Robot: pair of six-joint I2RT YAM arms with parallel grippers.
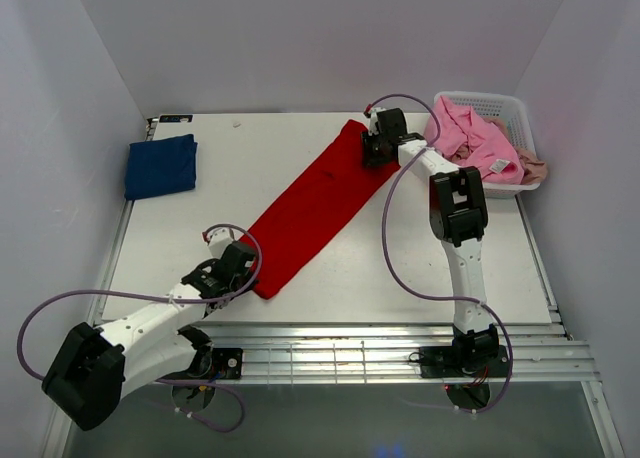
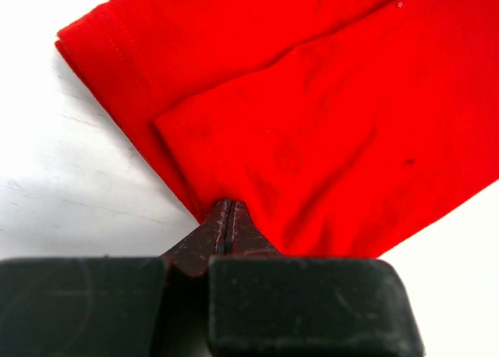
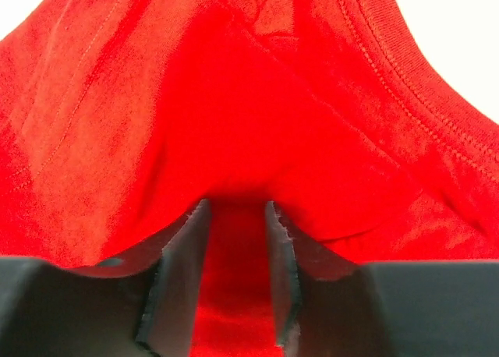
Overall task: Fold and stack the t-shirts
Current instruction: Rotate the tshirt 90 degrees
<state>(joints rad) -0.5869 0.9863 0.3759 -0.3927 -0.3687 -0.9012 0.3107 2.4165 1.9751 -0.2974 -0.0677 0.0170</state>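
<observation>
A bright red t-shirt (image 1: 315,213) lies as a long narrow strip, running diagonally from the table's near left to the far middle. My left gripper (image 1: 243,268) is at its near end, jaws shut on the cloth's edge (image 2: 225,205); the red cloth (image 2: 312,115) puckers toward the tips. My right gripper (image 1: 378,150) is at the far end by the collar. Its fingers (image 3: 234,209) stand apart, with red cloth (image 3: 234,100) lying beneath the tips and showing in the gap. A folded navy t-shirt (image 1: 160,166) lies at the far left.
A white lattice basket (image 1: 505,108) stands at the far right, holding a crumpled pink t-shirt (image 1: 470,138) with a beige one (image 1: 533,166) at its near corner. White walls close in the table on three sides.
</observation>
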